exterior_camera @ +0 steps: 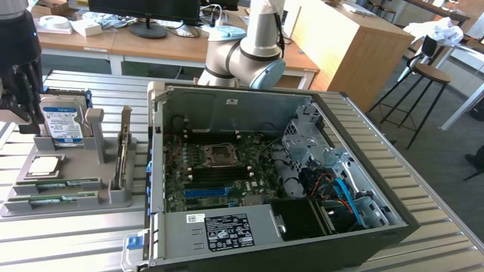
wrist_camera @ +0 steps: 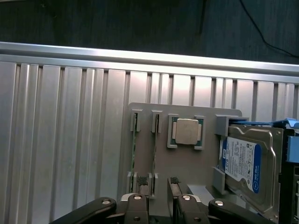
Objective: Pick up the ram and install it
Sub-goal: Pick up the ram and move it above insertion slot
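Note:
Two thin green sticks stand on edge in slots of a grey fixture tray [wrist_camera: 187, 163]. The ram [wrist_camera: 155, 144] is the stick nearer the silver CPU chip [wrist_camera: 186, 131]; the look-alike stick [wrist_camera: 134, 147] lies beside it. My gripper [wrist_camera: 158, 184] hovers above the tray end, open, with nothing between its fingers, and the ram lines up with the gap. In the exterior view the gripper [exterior_camera: 22, 107] hangs at the far left over the tray [exterior_camera: 68, 212], where the ram [exterior_camera: 59, 182] and the other stick [exterior_camera: 53, 199] lie near the front.
A blue-labelled hard drive [exterior_camera: 62, 122] stands in the tray beside the CPU chip [exterior_camera: 44, 165]. On the exterior view's right of the tray is an open computer case [exterior_camera: 226, 105] with its motherboard [exterior_camera: 219, 170] exposed. All rest on a ribbed metal table [wrist_camera: 70, 140].

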Controlling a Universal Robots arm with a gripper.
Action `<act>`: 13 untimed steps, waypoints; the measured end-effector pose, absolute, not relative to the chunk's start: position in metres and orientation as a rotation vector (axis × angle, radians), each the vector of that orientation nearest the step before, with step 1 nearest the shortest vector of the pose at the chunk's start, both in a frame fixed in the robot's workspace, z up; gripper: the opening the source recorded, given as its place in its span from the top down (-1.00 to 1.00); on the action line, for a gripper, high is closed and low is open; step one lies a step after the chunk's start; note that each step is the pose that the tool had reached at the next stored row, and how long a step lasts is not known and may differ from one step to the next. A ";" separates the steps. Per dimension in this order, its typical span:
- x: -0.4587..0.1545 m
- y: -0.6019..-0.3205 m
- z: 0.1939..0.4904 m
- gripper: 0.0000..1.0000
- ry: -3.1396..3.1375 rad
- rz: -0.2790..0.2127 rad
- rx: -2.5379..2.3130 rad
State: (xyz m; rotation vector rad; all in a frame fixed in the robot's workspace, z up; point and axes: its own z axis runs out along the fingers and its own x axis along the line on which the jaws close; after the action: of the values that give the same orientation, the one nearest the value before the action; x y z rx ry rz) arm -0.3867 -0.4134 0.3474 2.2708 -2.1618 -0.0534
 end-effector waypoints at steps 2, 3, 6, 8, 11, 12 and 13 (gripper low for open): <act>-0.387 -0.413 0.345 0.40 -2.162 -0.053 2.271; -0.387 -0.413 0.344 0.40 -2.162 -0.053 2.271; -0.387 -0.413 0.340 0.40 -2.162 -0.053 2.271; -0.387 -0.413 0.338 0.40 -2.162 -0.053 2.271; -0.387 -0.413 0.335 0.40 -2.162 -0.054 2.271; -0.387 -0.413 0.333 0.40 -2.162 -0.053 2.271; -0.387 -0.413 0.332 0.40 -2.162 -0.053 2.271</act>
State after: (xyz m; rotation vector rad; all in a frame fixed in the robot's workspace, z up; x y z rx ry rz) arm -0.3867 -0.4134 0.3319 2.2708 -2.1618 -0.0534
